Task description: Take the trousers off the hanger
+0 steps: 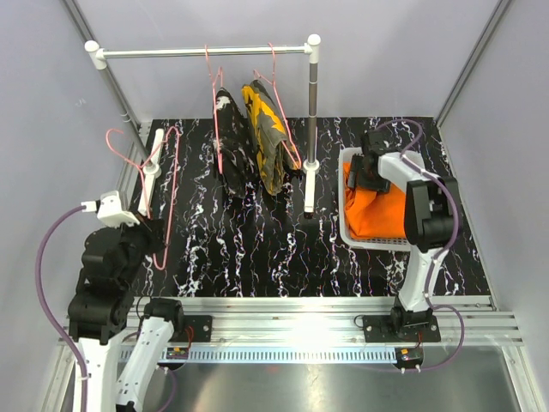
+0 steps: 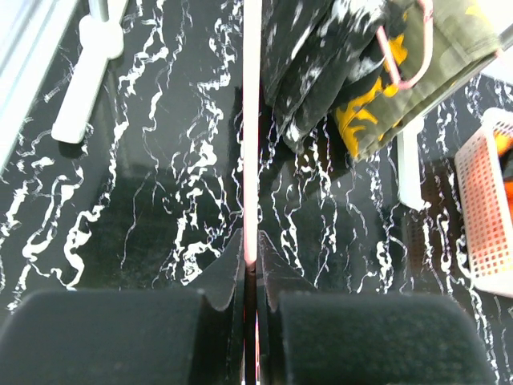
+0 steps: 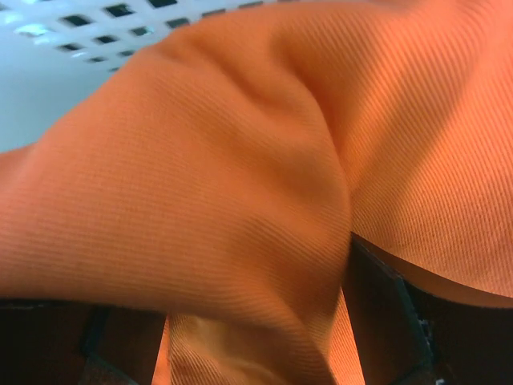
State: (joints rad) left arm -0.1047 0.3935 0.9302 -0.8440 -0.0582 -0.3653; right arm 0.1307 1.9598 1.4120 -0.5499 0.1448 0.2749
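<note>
The left claw [image 1: 154,233] is pinched narrow on a thin pink wire hanger [image 1: 174,172] that carries no cloth. From the left wrist the claw [image 2: 250,281] has both dark fingers [image 2: 224,277] pressed to the wire [image 2: 251,120], which runs straight up the middle of the view over the black, white-veined tabletop [image 2: 160,200]. This hanger is off the rail, its hook end beside the white foot of the rack's left post [image 1: 153,161].

The right claw [image 1: 369,167] is down inside the white mesh plastic basket [image 1: 347,193] at the right of the table, on the plain bright orange trousers [image 1: 377,210] bunched in it. Its wrist camera is filled by orange cloth [image 3: 240,176], a fold lying between the dark fingers [image 3: 385,321]. Whether they clamp it I cannot tell.

The black, white-specked trousers [image 1: 232,142] and the olive camouflage trousers with orange and black patches [image 1: 268,137] hang side by side, touching, each on its own pink hanger from the silver rail [image 1: 171,52]. The rack's right post [image 1: 313,112] stands between these two and the basket.
</note>
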